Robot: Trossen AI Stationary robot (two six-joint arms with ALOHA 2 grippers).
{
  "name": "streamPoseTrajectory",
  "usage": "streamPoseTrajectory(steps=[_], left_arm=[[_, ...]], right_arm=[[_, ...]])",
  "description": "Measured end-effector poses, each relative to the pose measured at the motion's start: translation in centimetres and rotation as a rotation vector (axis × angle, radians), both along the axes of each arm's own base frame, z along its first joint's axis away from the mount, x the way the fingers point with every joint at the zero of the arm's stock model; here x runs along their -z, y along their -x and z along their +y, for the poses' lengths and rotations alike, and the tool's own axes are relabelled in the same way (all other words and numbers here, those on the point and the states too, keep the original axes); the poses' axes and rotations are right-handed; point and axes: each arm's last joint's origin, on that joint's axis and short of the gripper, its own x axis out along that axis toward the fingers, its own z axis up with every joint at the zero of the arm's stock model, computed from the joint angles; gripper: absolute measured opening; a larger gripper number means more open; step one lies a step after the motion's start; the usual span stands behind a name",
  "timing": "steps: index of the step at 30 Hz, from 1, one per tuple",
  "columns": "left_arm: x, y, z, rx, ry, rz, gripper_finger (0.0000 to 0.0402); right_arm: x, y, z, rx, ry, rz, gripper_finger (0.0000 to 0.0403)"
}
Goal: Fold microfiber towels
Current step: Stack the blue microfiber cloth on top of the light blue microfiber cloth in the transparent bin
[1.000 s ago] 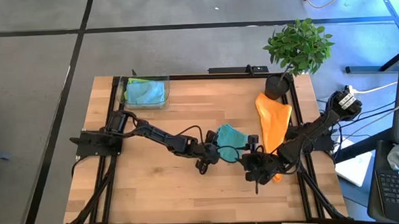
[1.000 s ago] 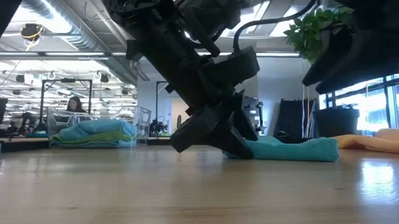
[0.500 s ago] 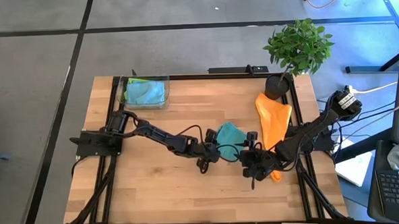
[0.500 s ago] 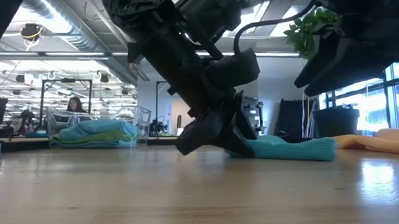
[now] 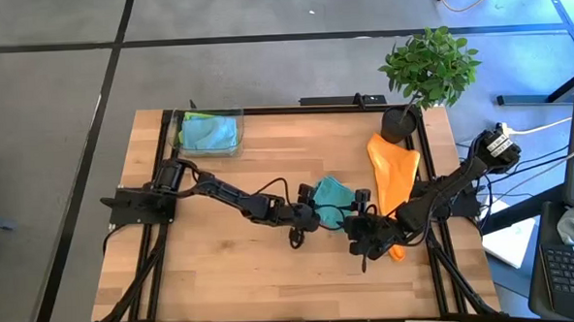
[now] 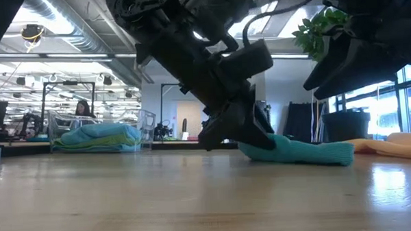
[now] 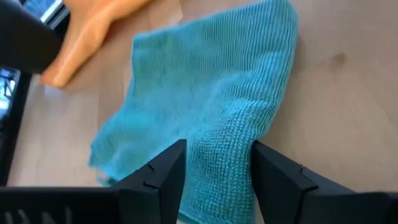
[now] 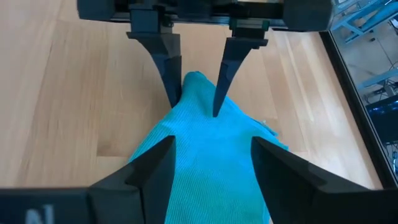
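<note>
Seen from overhead, a light wooden slatted table (image 5: 220,183) with a black frame stands on grey floor. A crumpled teal microfiber towel (image 5: 331,192) lies near its centre, with the left gripper (image 5: 310,218) at its near edge and the right gripper (image 5: 360,237) just beside it. A limp orange microfiber towel (image 5: 393,171) stretches toward a potted green plant (image 5: 428,67); a clear bin (image 5: 208,131) holds light blue and lime green cloths.

At table height, the teal towel (image 6: 299,152) lies flat against a workshop backdrop of ceiling ducts, where a person (image 6: 82,109) sits behind the bin.

The left wrist camera shows the left gripper's parted fingers (image 7: 160,176) straddling the towel's edge.

The right wrist camera shows the right gripper's fingers (image 8: 146,171) spread apart above the towel, holding nothing.
</note>
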Motion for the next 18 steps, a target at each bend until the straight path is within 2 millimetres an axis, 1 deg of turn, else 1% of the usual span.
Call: streamPoseTrajectory(steps=[5, 13, 18], left_arm=[[0.5, 0.0, 0.3, -0.013, 0.002, 0.024, 0.0162], [1.8, -0.2, 0.2, 0.015, 0.016, 0.039, 0.0161], [1.8, -0.2, 0.2, 0.034, 0.000, 0.047, 0.0159]], right_arm=[[0.0, 0.0, 0.0, 0.000, 0.000, 0.000, 0.0211], [0.1, 0.1, -0.1, 0.003, 0.010, 0.006, 0.0211], [0.1, 0.1, -0.1, 0.005, 0.013, 0.011, 0.0211]])
